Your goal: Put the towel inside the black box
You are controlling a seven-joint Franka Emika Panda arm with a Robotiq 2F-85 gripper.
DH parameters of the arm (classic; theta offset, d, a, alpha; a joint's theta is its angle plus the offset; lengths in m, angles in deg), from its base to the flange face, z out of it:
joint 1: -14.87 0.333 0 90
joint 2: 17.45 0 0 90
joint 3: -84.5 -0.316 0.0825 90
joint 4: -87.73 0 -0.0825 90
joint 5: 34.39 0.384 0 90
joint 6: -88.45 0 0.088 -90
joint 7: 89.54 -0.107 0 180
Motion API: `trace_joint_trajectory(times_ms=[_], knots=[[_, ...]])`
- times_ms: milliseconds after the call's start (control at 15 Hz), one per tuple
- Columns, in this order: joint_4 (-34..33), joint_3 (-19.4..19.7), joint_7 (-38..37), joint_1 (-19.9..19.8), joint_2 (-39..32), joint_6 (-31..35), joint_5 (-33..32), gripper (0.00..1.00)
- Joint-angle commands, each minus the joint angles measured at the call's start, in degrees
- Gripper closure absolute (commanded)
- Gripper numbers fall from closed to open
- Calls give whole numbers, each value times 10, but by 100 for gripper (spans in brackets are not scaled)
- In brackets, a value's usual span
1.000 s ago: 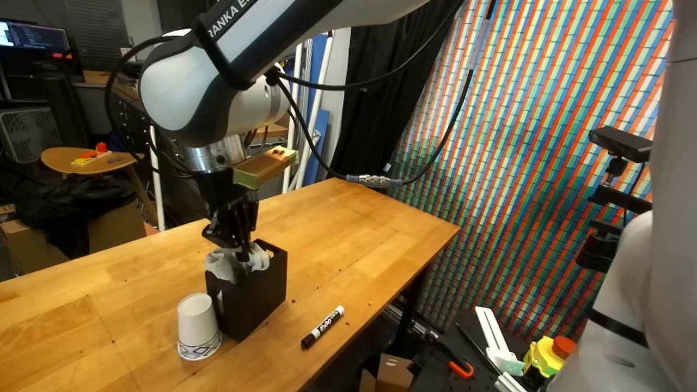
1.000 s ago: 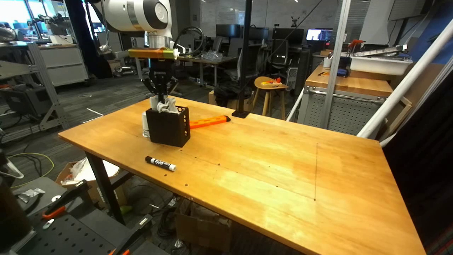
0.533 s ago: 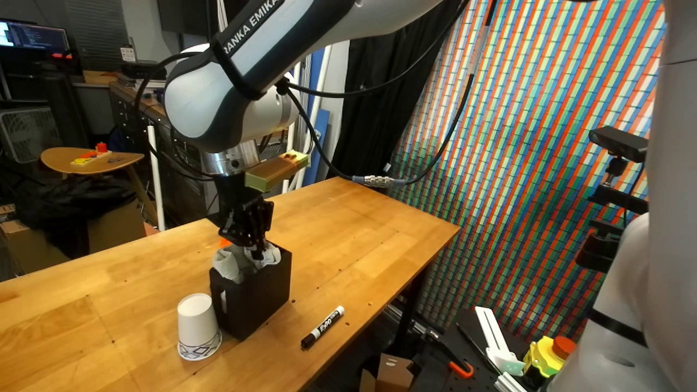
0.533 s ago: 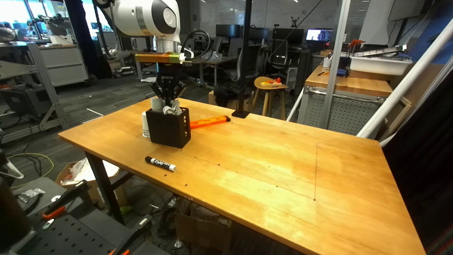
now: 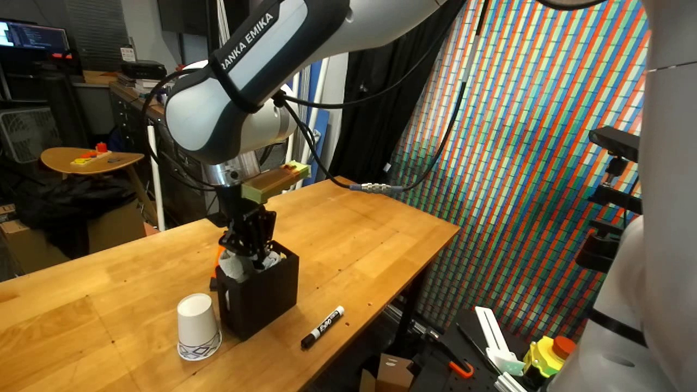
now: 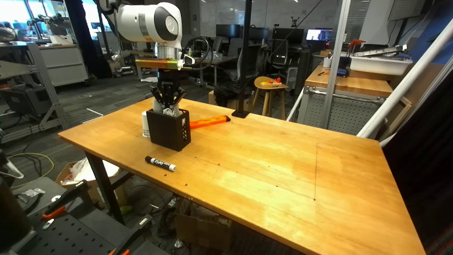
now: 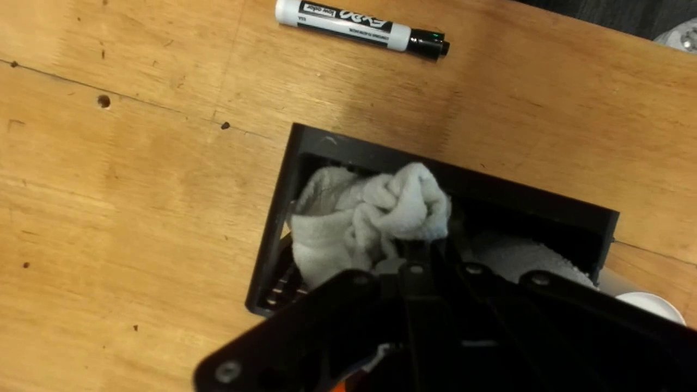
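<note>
The black box (image 5: 267, 299) stands upright on the wooden table; it also shows in an exterior view (image 6: 164, 130) and in the wrist view (image 7: 370, 159). The grey-white towel (image 5: 234, 267) lies bunched in the box mouth, parts of it above the rim, also in an exterior view (image 6: 171, 112). In the wrist view the towel (image 7: 326, 239) fills one end of the box, with a greyer fold at the other end. My gripper (image 5: 262, 257) points down into the box mouth, fingers close together between the folds (image 7: 440, 250). It looks shut on the towel; the fingertips are hidden.
A white paper cup (image 5: 197, 326) stands right beside the box. A marker (image 5: 322, 328) lies near the table edge and also shows in the wrist view (image 7: 354, 27). An orange object (image 6: 210, 122) lies behind the box. A black post (image 6: 240, 113) stands at the table's far edge.
My gripper has moved right and down, deeper into the box mouth, with the towel sinking lower. The box has shifted and turned slightly. The cup and marker have not moved.
</note>
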Motion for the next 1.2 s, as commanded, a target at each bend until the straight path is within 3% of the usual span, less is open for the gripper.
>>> trace_joint_trajectory(times_ms=[0, 400, 667, 1067, 1133], knots=[[-23, -3, -25, 7, -24, 3, 18, 96], [-32, -1, -65, 7, -73, 64, 47, 96], [-23, -6, -57, -6, -95, 124, 100, 96], [9, -6, -45, -18, -56, 127, 144, 96], [12, -5, -45, -19, -47, 122, 144, 82]])
